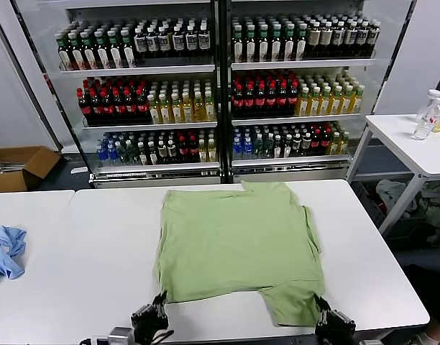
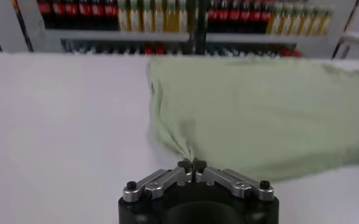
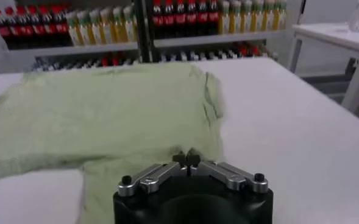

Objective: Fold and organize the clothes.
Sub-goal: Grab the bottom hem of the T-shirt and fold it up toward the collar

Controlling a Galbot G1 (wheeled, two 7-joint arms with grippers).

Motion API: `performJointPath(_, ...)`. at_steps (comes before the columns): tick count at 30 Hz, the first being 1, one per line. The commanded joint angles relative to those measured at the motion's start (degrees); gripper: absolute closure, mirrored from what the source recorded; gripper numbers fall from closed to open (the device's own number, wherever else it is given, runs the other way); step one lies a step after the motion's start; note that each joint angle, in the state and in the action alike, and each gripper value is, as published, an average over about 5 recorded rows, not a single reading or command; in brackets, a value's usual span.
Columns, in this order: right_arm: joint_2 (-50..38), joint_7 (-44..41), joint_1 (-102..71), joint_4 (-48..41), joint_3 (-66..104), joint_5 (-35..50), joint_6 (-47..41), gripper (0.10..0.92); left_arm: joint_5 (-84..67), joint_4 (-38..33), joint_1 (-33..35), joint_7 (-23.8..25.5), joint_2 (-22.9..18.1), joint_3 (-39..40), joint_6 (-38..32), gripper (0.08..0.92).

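On the wide white table (image 1: 90,244) in front of the two glass-fronted drink coolers (image 1: 220,86), the light green short-sleeved shirt (image 1: 238,241) lies spread flat, print side hidden, a little toward the robot's right of the tabletop's middle. Its long axis runs from left to right across the table, one side lying at the far edge; a narrower part of the cloth reaches out toward the near right corner. The near edge is where both claws sit. The left gripper (image 1: 157,305) is at the shirt's near left corner, and the right gripper (image 1: 322,307) at the right-hand edge of that near right part.

The head view gives the whole outline but shows the fingertips only small. The left wrist view fills that in: the left gripper (image 2: 192,164) is clenched, its tips met on a pinched-up peak of green fabric at the corner, with the shirt (image 2: 264,109) stretching away toward the coolers. The right wrist view shows the right gripper (image 3: 191,159) likewise clenched on the cloth's edge, the shirt (image 3: 106,115) spreading beyond.

A crumpled light blue cloth (image 1: 4,250) lies well apart at the far left.
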Motion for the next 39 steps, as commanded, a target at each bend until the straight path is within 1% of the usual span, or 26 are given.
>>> performJointPath(1, -2.0, -0.5, 6.3, -1.2, 1.6, 2.9, 1.0, 0.920, -3.8, -1.0, -4.3, 1.1, 1.5, -1.8, -1.9, 0.912)
performJointPath(6, -3.9, 0.0, 12.8, -5.3, -0.5, 4.8, 0.3, 0.920, -3.8, 2.7, -9.2, 1.8, 2.1, -0.7, -1.7, 0.912)
performJointPath(13, -6.2, 0.5, 26.1, -14.8, -6.0, 5.4, -0.7, 0.920, -3.8, 13.9, -20.1, 1.8, 3.1, 1.9, -1.5, 0.912)
performJointPath(18, -6.9, 0.6, 32.9, -22.1, -9.7, 5.2, -1.1, 0.920, -4.1, 20.4, -26.9, 1.5, 2.8, 3.0, -1.5, 0.911)
performJointPath(22, -6.5, 0.5, 36.4, -26.0, -12.5, 4.0, -1.6, 0.920, -2.3, 24.8, -30.3, 1.2, 2.3, 4.2, -1.4, 0.912)
performJointPath(26, -5.8, -0.5, 38.7, -28.6, -15.2, 0.3, -2.5, 0.917, -0.5, 27.2, -31.5, 1.2, 1.9, 5.4, -1.4, 0.912)
performJointPath(29, -5.0, -1.6, 39.0, -29.3, -16.2, -2.0, -4.3, 0.875, 0.3, 27.3, -31.5, 1.3, 1.6, 5.8, -1.3, 0.911)
performJointPath(31, -4.6, -2.5, 38.6, -29.5, -16.4, -3.6, -5.0, 0.822, 0.8, 26.9, -31.0, 1.2, 1.5, 5.8, -1.3, 0.907)
performJointPath(33, -4.6, -3.7, 37.6, -29.0, -16.4, -5.1, -4.7, 0.761, 1.5, 25.8, -30.2, 1.1, 1.4, 5.8, -1.4, 0.885)
performJointPath(36, -5.2, -4.3, 35.3, -27.1, -15.7, -7.7, -3.9, 0.674, 2.8, 23.4, -28.3, 0.7, 1.5, 5.3, -1.6, 0.814)
performJointPath(39, -5.8, -3.4, 32.4, -24.7, -13.6, -11.2, -4.9, 0.588, 3.5, 20.9, -25.5, 0.3, 1.6, 4.3, -1.9, 0.727)
